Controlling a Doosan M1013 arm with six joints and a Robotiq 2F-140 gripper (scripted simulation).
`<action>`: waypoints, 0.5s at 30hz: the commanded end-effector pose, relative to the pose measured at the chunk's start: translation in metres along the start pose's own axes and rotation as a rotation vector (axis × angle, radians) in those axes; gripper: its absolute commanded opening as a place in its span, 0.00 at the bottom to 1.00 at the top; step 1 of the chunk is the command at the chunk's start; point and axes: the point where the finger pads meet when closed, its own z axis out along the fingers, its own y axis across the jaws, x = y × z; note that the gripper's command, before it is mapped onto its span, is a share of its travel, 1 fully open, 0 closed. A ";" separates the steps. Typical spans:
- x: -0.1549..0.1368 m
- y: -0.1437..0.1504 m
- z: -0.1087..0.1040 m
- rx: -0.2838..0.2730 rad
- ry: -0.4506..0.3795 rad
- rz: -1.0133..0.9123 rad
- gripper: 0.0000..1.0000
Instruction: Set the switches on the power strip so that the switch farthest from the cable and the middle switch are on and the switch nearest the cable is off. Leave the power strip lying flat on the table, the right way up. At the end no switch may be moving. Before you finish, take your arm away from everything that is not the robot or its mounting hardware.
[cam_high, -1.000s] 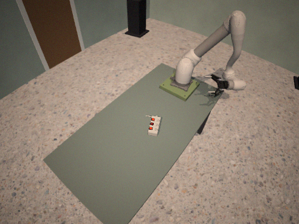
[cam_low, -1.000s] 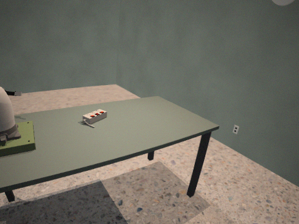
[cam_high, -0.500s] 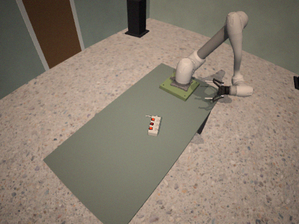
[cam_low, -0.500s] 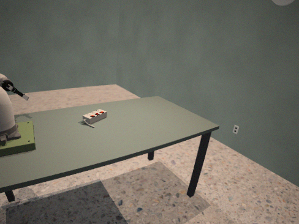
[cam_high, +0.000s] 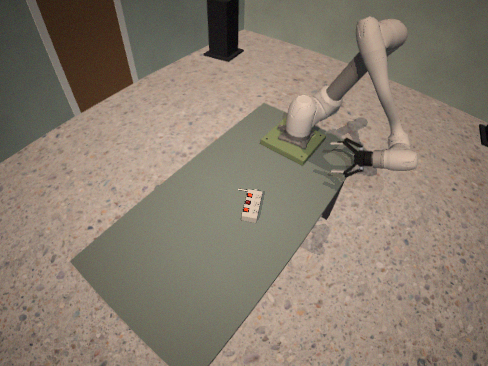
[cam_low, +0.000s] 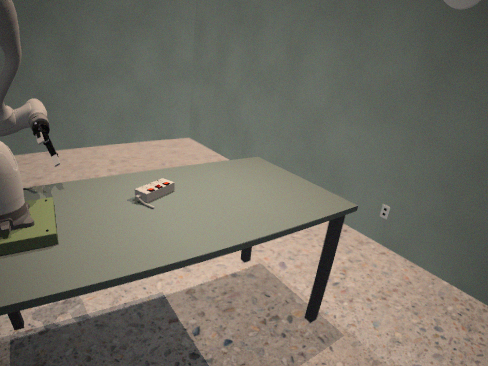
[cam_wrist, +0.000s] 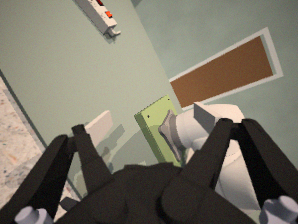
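A white power strip (cam_high: 251, 204) with three red switches lies flat on the green table, near its middle. It also shows in the exterior view (cam_low: 155, 189) and at the top of the wrist view (cam_wrist: 101, 12). A short cable stub (cam_high: 243, 190) sticks out of its end toward the robot base. The switch positions are too small to tell. My gripper (cam_high: 338, 158) is open and empty. It hangs off the table's side edge near the base, far from the strip, and shows at the left of the exterior view (cam_low: 50, 147).
The arm's green base plate (cam_high: 293, 141) sits at one end of the table. A black pedestal (cam_high: 223, 29) stands at the far wall and a brown door panel (cam_high: 85, 47) at the left. The table edge is close below the gripper.
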 end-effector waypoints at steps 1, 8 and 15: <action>0.034 -0.018 0.000 0.057 -0.176 -0.124 1.00; 0.084 -0.035 0.003 0.181 -0.340 -0.232 1.00; 0.124 -0.043 0.007 0.288 -0.429 -0.293 1.00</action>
